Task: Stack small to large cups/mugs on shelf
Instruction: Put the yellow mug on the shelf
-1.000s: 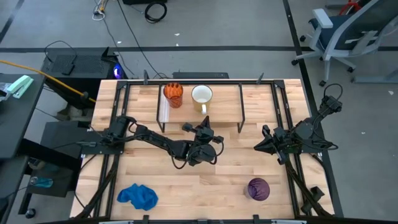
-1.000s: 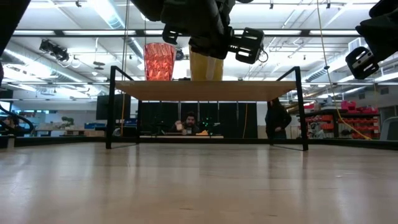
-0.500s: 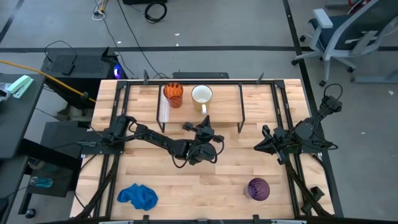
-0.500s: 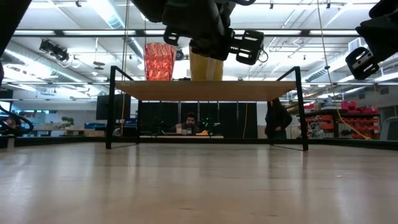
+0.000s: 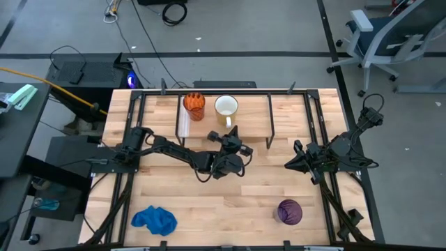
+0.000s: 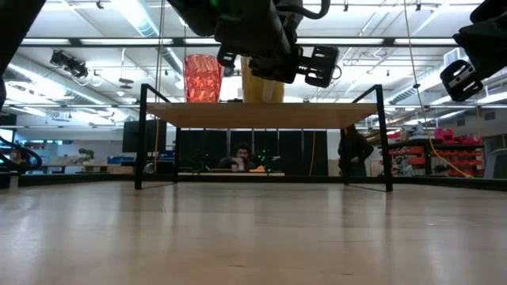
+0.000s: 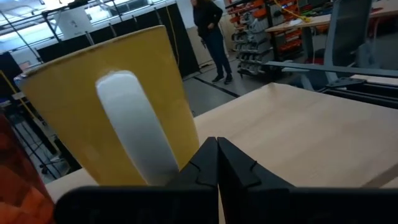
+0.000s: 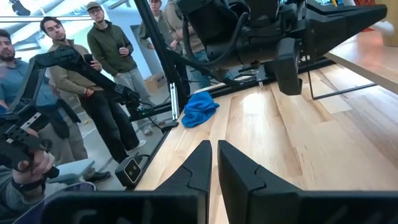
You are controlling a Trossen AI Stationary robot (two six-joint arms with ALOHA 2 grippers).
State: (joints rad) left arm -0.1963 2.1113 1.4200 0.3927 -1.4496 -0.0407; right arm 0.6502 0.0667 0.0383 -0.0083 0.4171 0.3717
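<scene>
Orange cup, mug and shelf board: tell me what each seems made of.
Orange cup: probably translucent plastic or glass, since light glows through its faceted wall. Mug: glossy, opaque, white inside and yellow outside, so likely ceramic or enamel. Shelf: pale wood with visible grain, matte, on thin black metal legs.

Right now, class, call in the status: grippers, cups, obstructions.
Left gripper shut at yellow mug handle. Right gripper shut, idle. Purple tumbler off shelf.
</scene>
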